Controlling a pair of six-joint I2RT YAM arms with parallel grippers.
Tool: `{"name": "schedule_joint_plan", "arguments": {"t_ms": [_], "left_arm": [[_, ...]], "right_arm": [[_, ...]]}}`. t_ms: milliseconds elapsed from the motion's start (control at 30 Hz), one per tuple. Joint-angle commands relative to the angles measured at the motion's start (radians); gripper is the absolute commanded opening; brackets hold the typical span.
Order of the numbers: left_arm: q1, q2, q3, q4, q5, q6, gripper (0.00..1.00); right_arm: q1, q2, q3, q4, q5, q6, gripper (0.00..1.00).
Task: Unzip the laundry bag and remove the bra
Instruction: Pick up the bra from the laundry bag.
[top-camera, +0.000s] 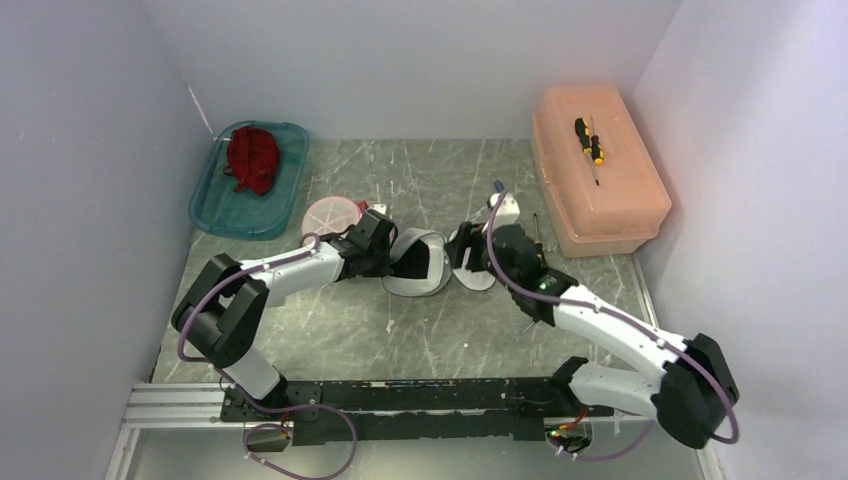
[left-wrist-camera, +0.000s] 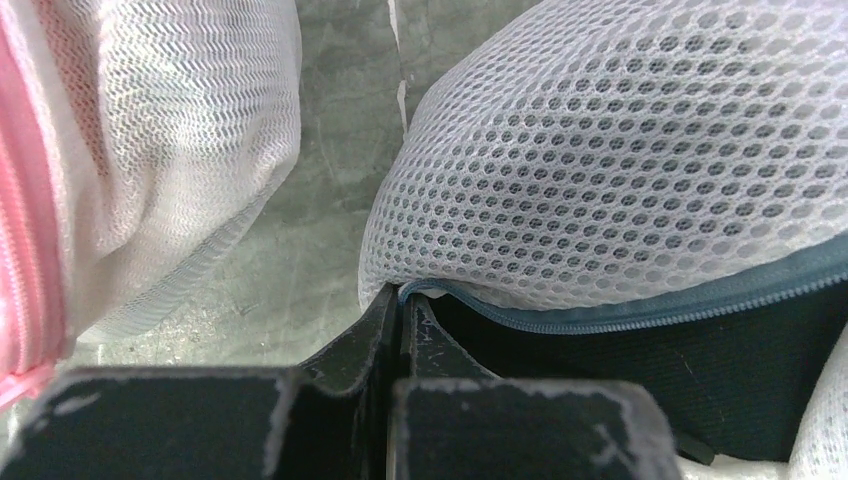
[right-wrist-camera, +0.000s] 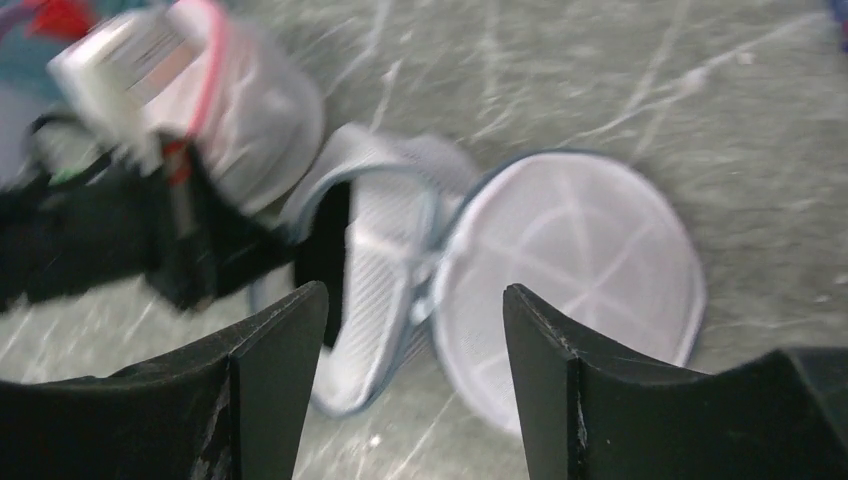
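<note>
Grey zip (left-wrist-camera: 640, 310) open, left gripper (left-wrist-camera: 400, 325) pinches left rim of white mesh laundry bag (top-camera: 418, 262); empty, spread right gripper (right-wrist-camera: 412, 300) must reach inside for bra.

right wrist view: motion-blurred | laundry bag (left-wrist-camera: 620, 150): cut off top and right | its inside: dark, unidentifiable

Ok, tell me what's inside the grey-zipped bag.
Through the open zip, dark fabric shows inside the bag. Its mesh covers the rest, so the shape is hidden.
</note>
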Motion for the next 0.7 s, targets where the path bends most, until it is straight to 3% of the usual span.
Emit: {"name": "schedule_joint_plan", "arguments": {"t_ms": [0,233,467,667], "left_arm": [[-0.002,-0.049,-0.019,0.039,0.041,0.006,0.03],[-0.003,-0.072,-0.032,0.065,0.107,-0.007,0.03],[-0.002,-0.095,-0.017,0.075,0.164,-0.017,0.03],[-0.002,-0.089,-0.018,0.081,0.168,-0.016,0.03]], "right_arm": [[-0.119,0.122,0.078,-0.024,-0.147,0.068,0.69],[-0.109,0.197,0.131,-0.014,-0.180,0.066,0.71],[-0.063,0.257,0.173,-0.127,-0.085,0.046,0.72],[-0.063,0.350,0.207,-0.205,0.002,0.059,0.65]]}}
